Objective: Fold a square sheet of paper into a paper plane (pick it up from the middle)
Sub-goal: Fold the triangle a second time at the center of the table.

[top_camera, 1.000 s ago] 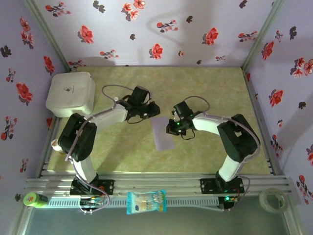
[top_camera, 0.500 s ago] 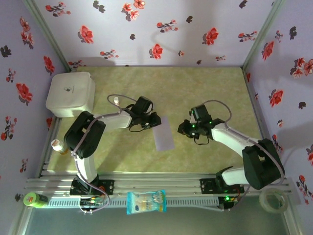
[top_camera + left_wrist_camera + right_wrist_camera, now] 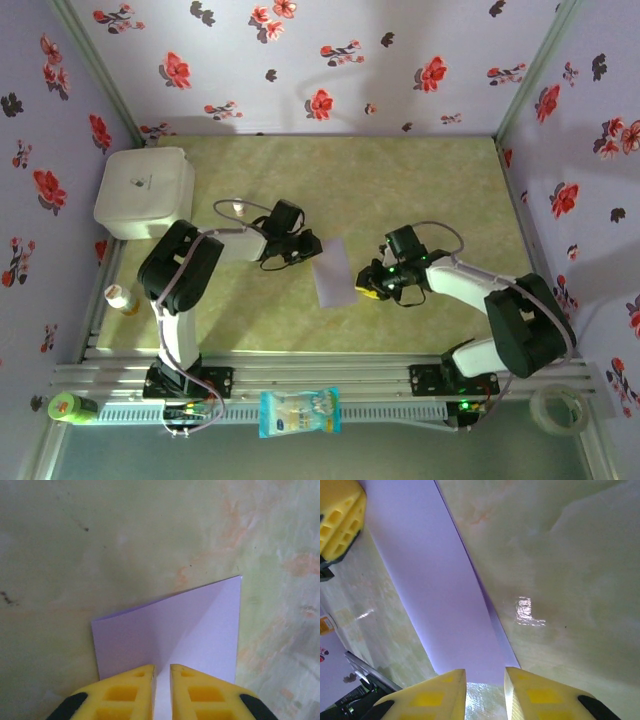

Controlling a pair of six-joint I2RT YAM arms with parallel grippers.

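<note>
L gripper (image 3: 310,248) still pinches the folded sheet (image 3: 335,272) by its far-left edge mid table (image 3: 420,180), while R gripper (image 3: 368,290) has moved to the sheet's near-right corner, jaws now slightly parted, so I reckon 1 crease's set, next fold pending.

Pale-lilac paper sheet (image 3: 333,272), folded into narrow rectangle, lying mid-table, slightly skewed.

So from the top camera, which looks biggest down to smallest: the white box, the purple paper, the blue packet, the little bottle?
1. white box
2. blue packet
3. purple paper
4. little bottle
</note>
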